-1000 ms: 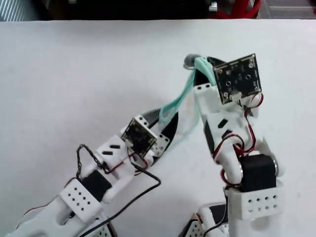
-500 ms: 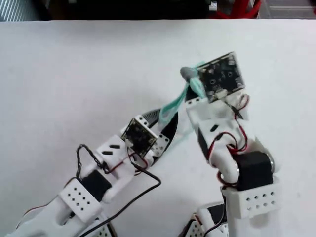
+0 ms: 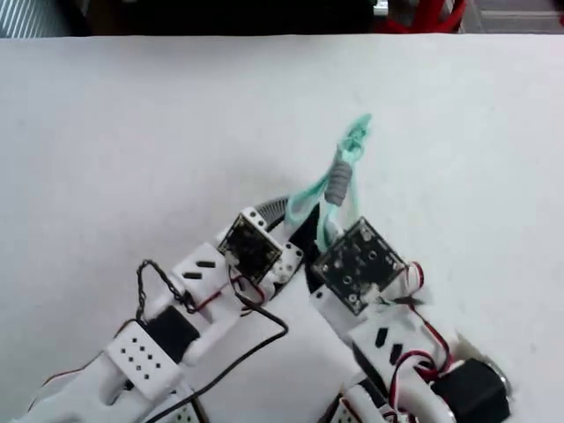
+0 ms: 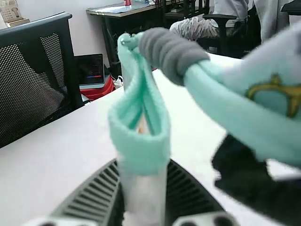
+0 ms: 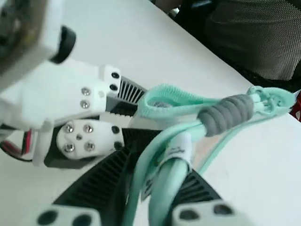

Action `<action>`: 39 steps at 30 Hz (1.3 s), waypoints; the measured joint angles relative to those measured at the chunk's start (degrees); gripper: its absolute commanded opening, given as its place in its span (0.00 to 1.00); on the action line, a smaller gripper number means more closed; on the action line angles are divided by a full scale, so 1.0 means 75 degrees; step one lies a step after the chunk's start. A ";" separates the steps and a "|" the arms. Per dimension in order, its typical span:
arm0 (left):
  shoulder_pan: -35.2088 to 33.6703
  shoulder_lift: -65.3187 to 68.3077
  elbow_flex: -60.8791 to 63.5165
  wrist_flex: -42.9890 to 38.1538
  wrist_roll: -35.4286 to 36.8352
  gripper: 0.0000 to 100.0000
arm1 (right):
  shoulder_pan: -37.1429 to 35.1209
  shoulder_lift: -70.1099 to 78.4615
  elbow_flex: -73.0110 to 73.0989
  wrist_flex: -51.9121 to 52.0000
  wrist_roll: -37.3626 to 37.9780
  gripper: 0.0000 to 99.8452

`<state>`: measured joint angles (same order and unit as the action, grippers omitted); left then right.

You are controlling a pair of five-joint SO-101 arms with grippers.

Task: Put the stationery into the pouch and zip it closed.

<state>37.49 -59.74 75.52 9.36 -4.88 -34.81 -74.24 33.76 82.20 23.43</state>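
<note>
Bright, even overhead light floods the table (image 3: 123,123), bleaching its white top almost flat in the high view. Shadows are few and soft. Only pale grey smudges hug the left arm (image 3: 176,317) and the right arm (image 3: 388,344), and the room beyond the far edge drops to near black. In the left wrist view the tabletop glows white behind the pouch (image 4: 141,122), while the dark parts beneath it sink into shade. In the right wrist view a mild shadow lies on the table under the left arm, and the mesh chair (image 5: 254,37) behind stays dim.
</note>
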 measured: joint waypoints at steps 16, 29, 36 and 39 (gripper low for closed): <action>0.0000 0.0000 -0.0012 0.0000 0.0000 0.03 | 0.3059 -0.0082 0.2415 -0.0141 0.0703 0.32; 0.0000 0.0000 -0.0012 0.0000 0.0000 0.03 | 0.3505 -0.0141 0.3177 -0.3071 -0.0094 0.32; 0.0000 0.0000 -0.0012 0.0000 0.0000 0.03 | 0.3059 -0.0129 0.3528 -0.4525 -0.1219 0.32; 0.0000 0.0000 -0.0012 0.0000 0.0000 0.03 | 0.2977 -0.0129 0.3810 -0.5087 -0.1582 0.32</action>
<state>37.49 -59.74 75.43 9.36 -4.88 -12.48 -75.21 62.33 44.04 11.56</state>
